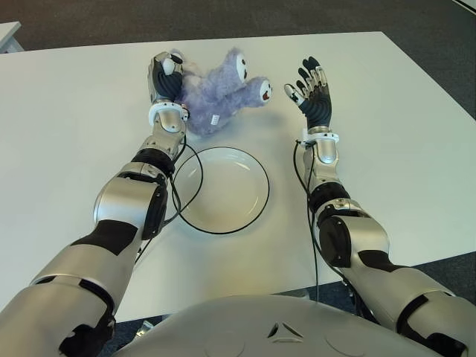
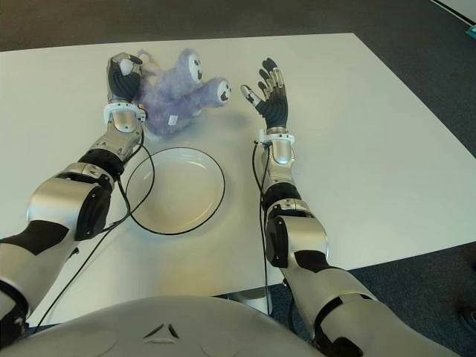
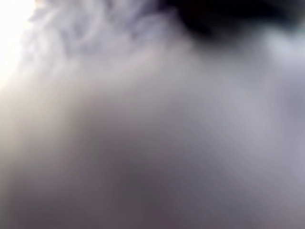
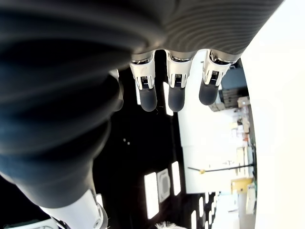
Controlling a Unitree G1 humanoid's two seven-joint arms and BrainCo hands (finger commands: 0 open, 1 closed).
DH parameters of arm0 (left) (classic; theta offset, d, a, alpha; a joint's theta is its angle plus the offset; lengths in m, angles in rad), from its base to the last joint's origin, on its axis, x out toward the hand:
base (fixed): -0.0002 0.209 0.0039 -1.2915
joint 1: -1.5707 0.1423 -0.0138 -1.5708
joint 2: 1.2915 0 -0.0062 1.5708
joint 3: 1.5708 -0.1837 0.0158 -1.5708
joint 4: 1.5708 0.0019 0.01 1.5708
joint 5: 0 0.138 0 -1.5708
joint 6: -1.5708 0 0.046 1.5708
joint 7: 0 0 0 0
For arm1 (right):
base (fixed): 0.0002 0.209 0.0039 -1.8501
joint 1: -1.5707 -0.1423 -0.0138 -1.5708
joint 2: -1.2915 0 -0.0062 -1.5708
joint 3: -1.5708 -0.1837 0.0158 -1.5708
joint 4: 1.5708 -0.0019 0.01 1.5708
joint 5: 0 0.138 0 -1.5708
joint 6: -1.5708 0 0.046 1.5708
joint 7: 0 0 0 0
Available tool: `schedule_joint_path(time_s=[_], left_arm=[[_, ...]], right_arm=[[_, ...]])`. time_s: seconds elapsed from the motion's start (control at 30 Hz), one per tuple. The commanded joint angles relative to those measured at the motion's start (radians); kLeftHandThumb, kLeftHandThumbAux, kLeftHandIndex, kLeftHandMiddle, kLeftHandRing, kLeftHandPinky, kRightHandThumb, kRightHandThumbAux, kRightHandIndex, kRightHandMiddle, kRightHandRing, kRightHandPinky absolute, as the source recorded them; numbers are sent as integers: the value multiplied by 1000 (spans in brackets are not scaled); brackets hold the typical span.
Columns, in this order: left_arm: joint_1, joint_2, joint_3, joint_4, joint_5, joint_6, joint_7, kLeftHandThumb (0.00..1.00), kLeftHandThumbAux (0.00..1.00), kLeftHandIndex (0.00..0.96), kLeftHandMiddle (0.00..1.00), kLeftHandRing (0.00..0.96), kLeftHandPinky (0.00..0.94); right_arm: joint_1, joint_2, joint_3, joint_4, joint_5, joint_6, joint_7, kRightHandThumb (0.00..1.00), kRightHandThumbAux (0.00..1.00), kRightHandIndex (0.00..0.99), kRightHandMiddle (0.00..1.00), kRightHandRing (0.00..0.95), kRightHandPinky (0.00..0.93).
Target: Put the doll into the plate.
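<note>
At twelve o'clock from the plate (image 1: 220,190), the doll (image 1: 217,93) lies on the surface (image 1: 74,134), long axis eight-to-two; left hand (image 1: 166,80) clamped on its left end, right hand (image 1: 311,93) spread empty. Left wrist view: only fur (grip depth unclear); plush could slip

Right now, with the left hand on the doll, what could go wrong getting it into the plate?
1. The left hand presses into only one side of the doll; the soft plush may sag or slip when lifted.
2. The cable by the left forearm lies along the plate rim and could nudge it as the arm pulls back.
3. The right hand is open beside the doll, holding nothing, so there is no second support.
</note>
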Motion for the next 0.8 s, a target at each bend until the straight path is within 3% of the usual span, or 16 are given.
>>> schedule_joint_path(time_s=[0.03,0.8], left_arm=[[3,-5,15,3,-19,-4,-25,748,693,443,865,876,875],[-8,6,16,-41,-5,-40,-5,750,691,444,861,882,859]], right_arm=[[76,26,-3,35,21,1,1,239,821,81,91,70,66],[75,29,-2,38,20,4,0,228,831,73,89,72,69]])
